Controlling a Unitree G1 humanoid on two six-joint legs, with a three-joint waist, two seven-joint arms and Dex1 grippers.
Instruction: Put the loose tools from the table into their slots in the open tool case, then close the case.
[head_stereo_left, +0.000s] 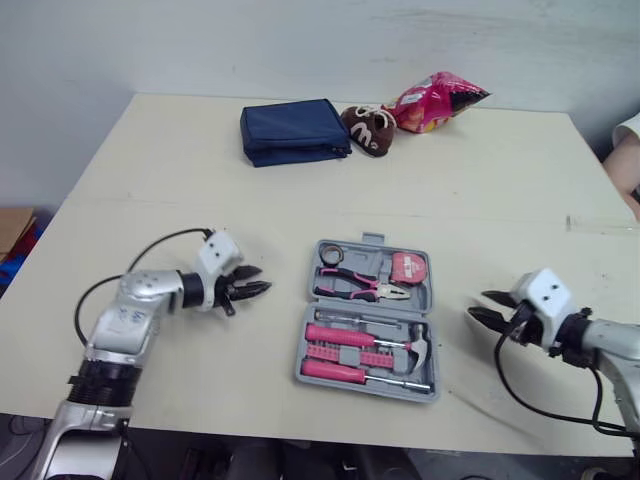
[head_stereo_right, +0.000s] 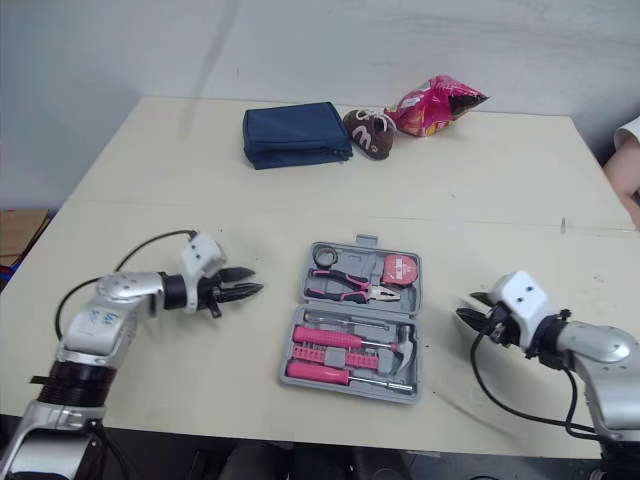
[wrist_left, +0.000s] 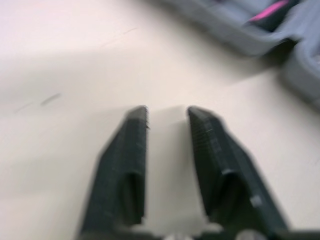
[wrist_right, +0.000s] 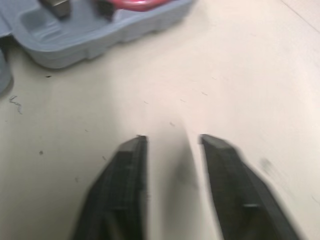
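Case (head_stereo_left: 371, 240) of grey plastic lies between left hand (head_stereo_left: 264, 278) and right hand (head_stereo_left: 478, 303), both parted.

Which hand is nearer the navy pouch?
Left. The left hand is toward the robot from the navy pouch, left of the tool case; the right hand is farther off, right of the case.

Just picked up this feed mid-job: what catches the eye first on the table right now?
The grey tool case lies open in the middle of the table, with pink-handled tools lying in it. The left gripper and right gripper flank it, both open and empty, tips pointing toward it. Along the far edge sit a navy pouch, a brown plush toy and a pink snack bag.
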